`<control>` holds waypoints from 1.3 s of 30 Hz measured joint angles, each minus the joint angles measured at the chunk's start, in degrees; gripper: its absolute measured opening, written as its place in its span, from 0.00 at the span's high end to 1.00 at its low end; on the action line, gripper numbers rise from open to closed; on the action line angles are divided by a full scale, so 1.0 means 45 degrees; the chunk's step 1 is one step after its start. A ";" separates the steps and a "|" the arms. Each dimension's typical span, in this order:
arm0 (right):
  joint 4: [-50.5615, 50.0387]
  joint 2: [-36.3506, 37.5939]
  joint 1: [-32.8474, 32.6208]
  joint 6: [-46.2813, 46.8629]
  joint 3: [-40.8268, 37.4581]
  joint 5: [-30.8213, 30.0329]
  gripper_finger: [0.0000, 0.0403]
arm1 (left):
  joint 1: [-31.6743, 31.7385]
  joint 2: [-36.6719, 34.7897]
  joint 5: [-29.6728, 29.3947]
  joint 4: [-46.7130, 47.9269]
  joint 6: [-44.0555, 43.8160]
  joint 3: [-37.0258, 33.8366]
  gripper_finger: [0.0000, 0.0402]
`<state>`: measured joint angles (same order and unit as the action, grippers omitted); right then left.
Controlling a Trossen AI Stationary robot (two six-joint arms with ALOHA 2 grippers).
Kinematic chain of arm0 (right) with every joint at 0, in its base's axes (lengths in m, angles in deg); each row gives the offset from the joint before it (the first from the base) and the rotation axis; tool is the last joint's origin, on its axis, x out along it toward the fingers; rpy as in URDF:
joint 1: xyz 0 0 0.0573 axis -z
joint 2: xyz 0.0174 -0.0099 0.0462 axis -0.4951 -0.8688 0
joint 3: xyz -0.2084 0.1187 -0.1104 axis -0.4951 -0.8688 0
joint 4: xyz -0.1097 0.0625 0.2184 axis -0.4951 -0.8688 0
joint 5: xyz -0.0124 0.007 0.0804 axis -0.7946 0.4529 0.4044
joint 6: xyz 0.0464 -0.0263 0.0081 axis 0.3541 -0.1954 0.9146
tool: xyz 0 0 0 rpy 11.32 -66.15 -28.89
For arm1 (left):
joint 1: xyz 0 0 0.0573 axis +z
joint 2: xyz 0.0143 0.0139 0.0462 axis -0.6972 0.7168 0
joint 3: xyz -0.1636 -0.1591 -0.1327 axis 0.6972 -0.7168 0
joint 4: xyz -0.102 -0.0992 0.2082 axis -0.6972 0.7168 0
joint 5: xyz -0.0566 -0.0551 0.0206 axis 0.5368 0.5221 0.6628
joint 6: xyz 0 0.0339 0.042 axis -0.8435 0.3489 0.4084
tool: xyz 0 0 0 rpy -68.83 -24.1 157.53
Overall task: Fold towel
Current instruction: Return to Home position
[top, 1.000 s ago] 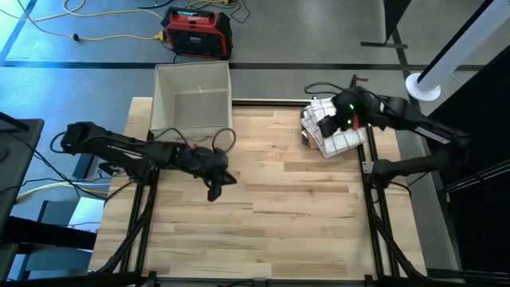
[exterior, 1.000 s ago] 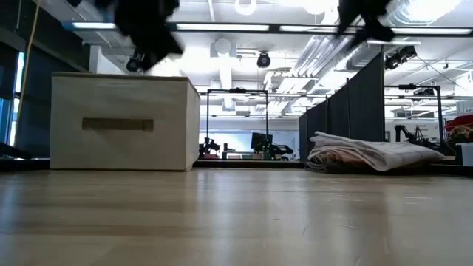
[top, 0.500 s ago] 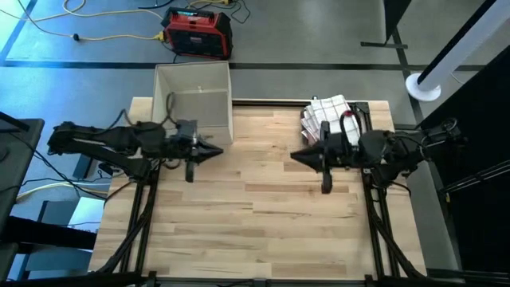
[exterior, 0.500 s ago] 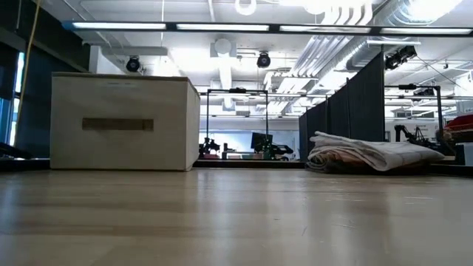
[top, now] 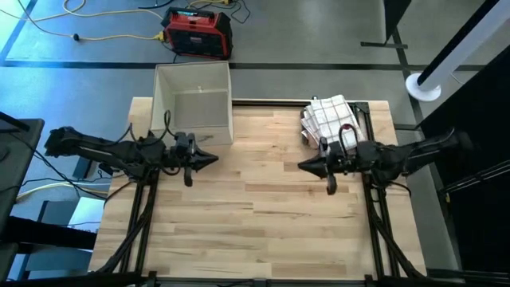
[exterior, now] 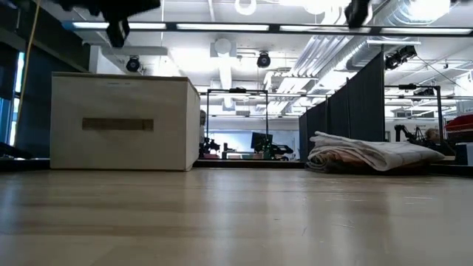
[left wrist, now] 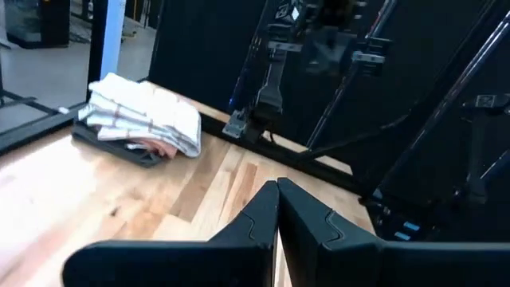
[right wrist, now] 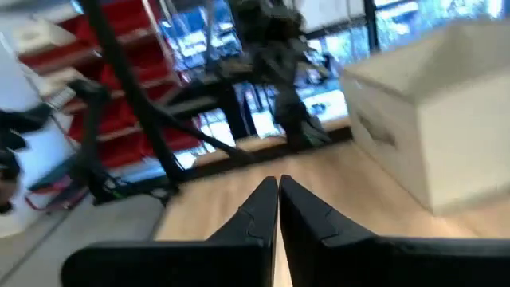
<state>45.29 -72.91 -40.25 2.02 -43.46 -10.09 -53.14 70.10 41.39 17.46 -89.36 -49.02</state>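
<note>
A pile of folded white towels [top: 328, 118] with thin checked lines lies on a dark folded cloth at the table's far right; the low view shows the pile [exterior: 377, 155] and the left wrist view shows it [left wrist: 143, 119] too. My left gripper [top: 213, 159] hovers over the table's left part, pointing level toward the right, fingers shut [left wrist: 277, 187] with nothing between them. My right gripper [top: 303, 165] hovers near the pile's near side, pointing level toward the left, fingers shut [right wrist: 278, 183] and empty.
A white open box [top: 194, 102] stands at the far left edge, also seen as the box [exterior: 122, 122] in the low view. The wooden tabletop [top: 263, 223] is bare between and in front of both arms. A red device [top: 197, 32] sits on the floor beyond.
My right gripper has left the spot above the towel pile, swung toward the near edge and turned level, pointing left. My left gripper has drawn back toward the left and far edge and turned level. The towel pile has stayed where it was.
</note>
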 joint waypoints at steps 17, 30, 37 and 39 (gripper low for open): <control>-0.4212 0.8471 0.3421 0.0252 -0.3006 0.1256 1.00 | 0.0315 -0.3764 -0.1031 0.0823 0.0835 -0.2065 1.00; -0.1016 1.0213 0.2886 0.0888 -0.6369 0.0343 1.00 | 0.0315 -0.4210 -0.1644 -0.1756 -0.0055 -0.4424 1.00; 0.0781 1.0077 0.2886 0.1794 -0.8033 0.0301 1.00 | 0.0316 -0.4210 -0.2106 -0.2719 -0.0614 -0.5744 1.00; 0.0321 1.0072 0.2907 0.2577 -0.8038 0.0308 1.00 | 0.0314 -0.4210 -0.2124 -0.2076 -0.0906 -0.5805 1.00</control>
<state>46.74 -27.58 -27.17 13.62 -79.64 -8.70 -51.73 51.15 31.83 8.12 -93.43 -75.14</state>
